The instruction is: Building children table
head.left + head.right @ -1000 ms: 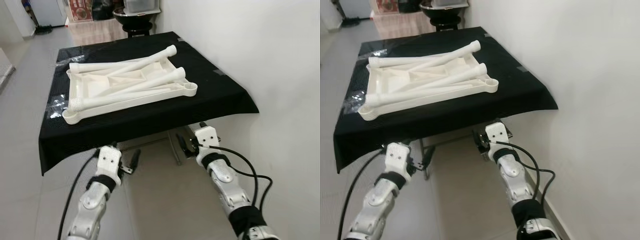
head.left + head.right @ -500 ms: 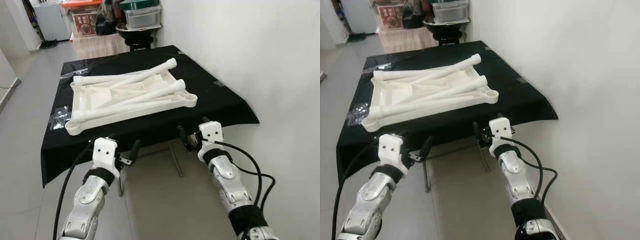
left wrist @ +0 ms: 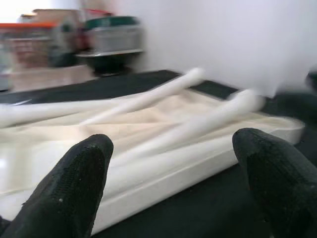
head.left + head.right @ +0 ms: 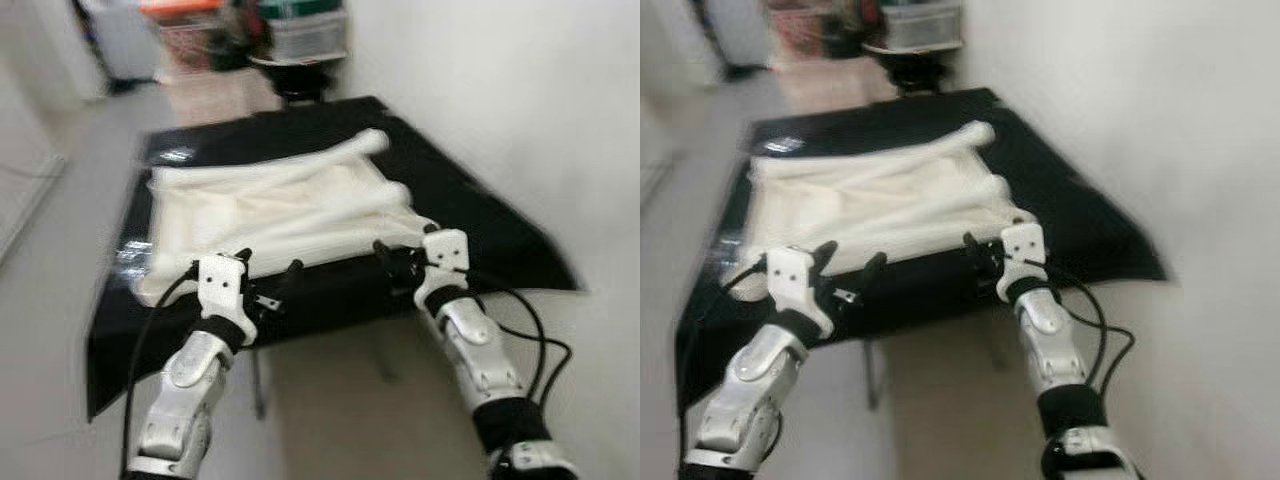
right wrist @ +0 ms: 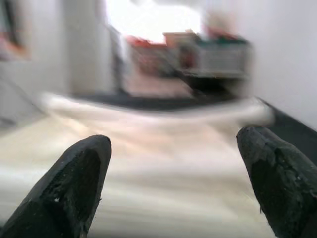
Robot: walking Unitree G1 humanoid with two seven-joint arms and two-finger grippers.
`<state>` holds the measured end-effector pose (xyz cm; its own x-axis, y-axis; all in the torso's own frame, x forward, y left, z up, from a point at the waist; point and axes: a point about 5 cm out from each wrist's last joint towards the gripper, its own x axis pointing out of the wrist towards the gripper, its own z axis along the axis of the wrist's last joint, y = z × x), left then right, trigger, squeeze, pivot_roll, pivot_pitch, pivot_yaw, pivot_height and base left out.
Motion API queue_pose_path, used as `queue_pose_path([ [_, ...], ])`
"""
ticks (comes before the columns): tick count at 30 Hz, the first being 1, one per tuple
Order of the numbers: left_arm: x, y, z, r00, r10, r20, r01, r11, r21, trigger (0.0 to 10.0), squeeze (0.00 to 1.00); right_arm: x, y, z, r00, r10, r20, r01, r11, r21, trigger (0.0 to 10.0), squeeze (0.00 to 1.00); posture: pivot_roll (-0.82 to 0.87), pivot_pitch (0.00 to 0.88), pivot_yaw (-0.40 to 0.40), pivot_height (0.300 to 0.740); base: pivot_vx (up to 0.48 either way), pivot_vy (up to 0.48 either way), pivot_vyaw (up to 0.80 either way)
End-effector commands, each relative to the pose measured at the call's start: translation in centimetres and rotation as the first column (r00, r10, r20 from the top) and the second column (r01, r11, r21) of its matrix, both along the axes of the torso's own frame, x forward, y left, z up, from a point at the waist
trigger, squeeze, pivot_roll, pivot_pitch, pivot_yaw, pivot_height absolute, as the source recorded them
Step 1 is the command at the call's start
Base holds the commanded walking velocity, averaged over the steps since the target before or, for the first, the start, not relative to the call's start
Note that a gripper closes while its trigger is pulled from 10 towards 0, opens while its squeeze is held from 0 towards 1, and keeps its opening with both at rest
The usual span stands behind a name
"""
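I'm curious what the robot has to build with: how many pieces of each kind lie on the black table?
White table legs: 3 can be made out (blur may hide more)
White tabletop panel: 1
Total: at least 4 pieces

White tabletop (image 4: 250,215) upside down, loose legs (image 4: 330,160) across it

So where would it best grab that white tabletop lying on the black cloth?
Probably by the near long edge of the white tabletop, coming in level from the robot's side. That rim faces both open grippers, left and right, while loose legs lie across the top.
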<state>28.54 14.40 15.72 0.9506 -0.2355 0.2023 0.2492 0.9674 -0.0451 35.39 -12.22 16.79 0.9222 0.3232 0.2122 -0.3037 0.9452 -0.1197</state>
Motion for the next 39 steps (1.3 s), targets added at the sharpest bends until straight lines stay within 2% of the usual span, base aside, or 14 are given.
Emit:
queue_pose_path([
  [1, -0.2, -1.0, -0.2, 0.999, -0.039, -0.025, 0.039, 0.999, -0.006, 10.0, 0.00, 0.1, -1.6, 0.1, 1.000, -0.023, -0.019, 0.023, 1.000, -0.009, 10.0, 0.00, -0.03, 0.000, 0.039, 0.740, 0.349, 0.000, 0.00],
  [5, -0.2, -1.3, -0.2, 0.998, -0.056, -0.031, 0.056, 0.998, -0.004, 10.0, 0.00, 0.4, -1.4, 0.8, 1.000, 0.006, -0.002, -0.006, 0.999, -0.035, 10.0, 0.00, -0.03, 0.000, 0.035, 0.740, 0.346, 0.000, 0.00],
  [7, -0.2, -1.6, -0.3, 0.997, -0.069, -0.038, 0.068, 0.998, -0.003, 10.0, 0.00, 0.6, -1.1, 1.7, 0.997, 0.076, 0.006, -0.076, 0.997, -0.032, 10.0, 0.00, -0.03, 0.000, 0.035, 0.740, 0.345, 0.000, 0.00],
  [11, -0.3, -1.9, -0.4, 0.996, -0.075, -0.046, 0.075, 0.997, -0.005, 10.0, 0.00, 0.3, 0.0, 2.9, 0.984, 0.175, 0.032, -0.168, 0.975, -0.148, 10.0, 0.00, -0.03, 0.000, 0.036, 0.740, 0.347, 0.000, 0.00],
  [22, -0.4, -1.9, -0.5, 0.995, -0.077, -0.058, 0.077, 0.997, -0.005, 10.0, 0.00, 0.2, 0.2, 4.1, 0.977, 0.204, 0.059, -0.184, 0.953, -0.239, 10.0, 0.00, -0.02, 0.000, 0.042, 0.740, 0.344, 0.000, 0.00],
  [25, -0.5, -1.7, -0.5, 0.996, -0.062, -0.065, 0.063, 0.998, 0.006, 10.0, 0.00, -0.1, 0.3, 3.7, 0.961, 0.277, -0.014, -0.267, 0.910, -0.317, 10.0, 0.00, -0.02, 0.000, 0.044, 0.740, 0.299, 0.000, 0.80],
  [30, -0.5, -1.8, -1.2, 0.992, -0.047, -0.117, 0.049, 0.999, 0.008, 10.0, 0.00, -0.3, 0.0, 3.6, 0.943, 0.325, -0.066, -0.326, 0.873, -0.362, 10.0, 0.00, -0.02, 0.000, 0.044, 0.740, 0.107, 0.000, 0.80],
  [31, -1.6, -2.7, -2.3, 0.964, -0.185, -0.189, 0.190, 0.982, 0.004, 10.0, 0.00, -0.9, -1.1, 3.8, 0.906, 0.395, -0.153, -0.419, 0.779, -0.467, 10.0, 0.00, -0.02, 0.000, 0.041, 0.740, 0.000, 0.000, 0.00],
  [32, -1.6, -2.7, -2.3, 0.964, -0.185, -0.189, 0.190, 0.982, 0.004, 10.0, 0.00, -0.9, -1.1, 3.8, 0.906, 0.395, -0.153, -0.419, 0.779, -0.467, 10.0, 0.00, -0.02, 0.000, 0.041, 0.740, 0.000, 0.000, 0.00],
  [33, -2.6, -3.4, -2.5, 0.938, -0.283, -0.198, 0.294, 0.955, 0.028, 10.0, 0.00, -1.1, -2.1, 3.9, 0.887, 0.408, -0.217, -0.460, 0.733, -0.502, 10.0, 0.00, -0.01, 0.000, 0.032, 0.740, 0.000, 0.000, 0.00],
  [34, -2.6, -3.4, -2.5, 0.938, -0.283, -0.198, 0.294, 0.955, 0.028, 10.0, 0.00, -1.1, -2.1, 3.9, 0.887, 0.408, -0.217, -0.460, 0.733, -0.502, 10.0, 0.00, -0.01, 0.000, 0.032, 0.740, 0.000, 0.000, 0.00],
  [36, -3.4, -3.7, -2.5, 0.911, -0.350, -0.218, 0.364, 0.931, 0.027, 10.0, 0.00, -1.2, -3.3, 4.3, 0.868, 0.408, -0.283, -0.496, 0.698, -0.516, 10.0, 0.00, -0.01, 0.000, 0.027, 0.740, 0.000, 0.000, 0.00],
  [37, -4.1, -3.8, -2.4, 0.888, -0.399, -0.228, 0.419, 0.907, 0.046, 10.0, 0.00, -1.4, -4.6, 4.8, 0.855, 0.398, -0.333, -0.519, 0.660, -0.543, 10.0, 0.00, -0.01, 0.000, 0.025, 0.740, 0.000, 0.000, 0.00],
  [39, -4.6, -3.9, -2.2, 0.870, -0.431, -0.239, 0.457, 0.887, 0.065, 10.0, 0.00, -1.6, -5.6, 5.5, 0.844, 0.385, -0.374, -0.537, 0.622, -0.570, 10.0, 0.00, -0.01, 0.000, 0.023, 0.740, 0.000, 0.000, 0.00],
])
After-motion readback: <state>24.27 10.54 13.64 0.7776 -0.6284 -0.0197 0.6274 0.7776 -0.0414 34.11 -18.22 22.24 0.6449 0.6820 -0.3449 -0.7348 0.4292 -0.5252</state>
